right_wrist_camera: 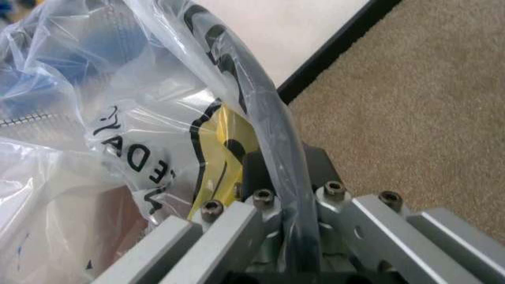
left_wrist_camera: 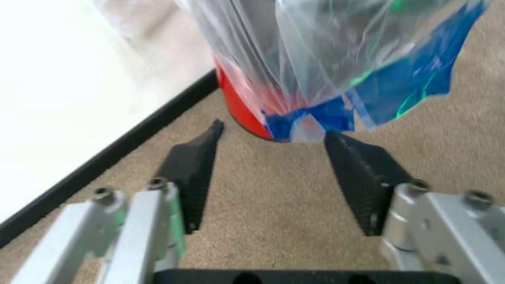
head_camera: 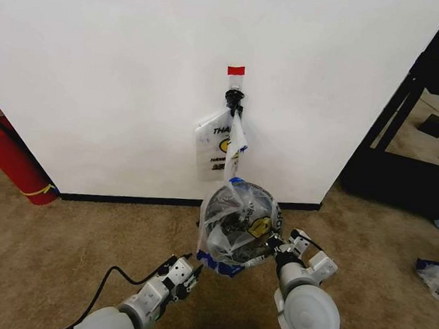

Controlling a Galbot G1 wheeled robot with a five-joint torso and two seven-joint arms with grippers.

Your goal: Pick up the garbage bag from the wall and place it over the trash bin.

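The garbage bag [head_camera: 218, 143] hanging on the wall [head_camera: 121, 67] carried black print beginning "THA", the rest hidden. On the bag [right_wrist_camera: 150, 148] over the trash bin [right_wrist_camera: 268, 106], partial black letters read "DA" and "E", beside a yellow mark.

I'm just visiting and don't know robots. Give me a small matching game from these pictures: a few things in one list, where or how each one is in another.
Things:
1. left gripper
2. right gripper
3. fire extinguisher
4. garbage bag

States:
A. leaning by the wall on the robot's left
B. open, empty, near the bag's blue edge
C. draped over the trash bin
D. clamped on the bin's rim through the plastic

Pairs: 1-B, 2-D, 3-A, 4-C
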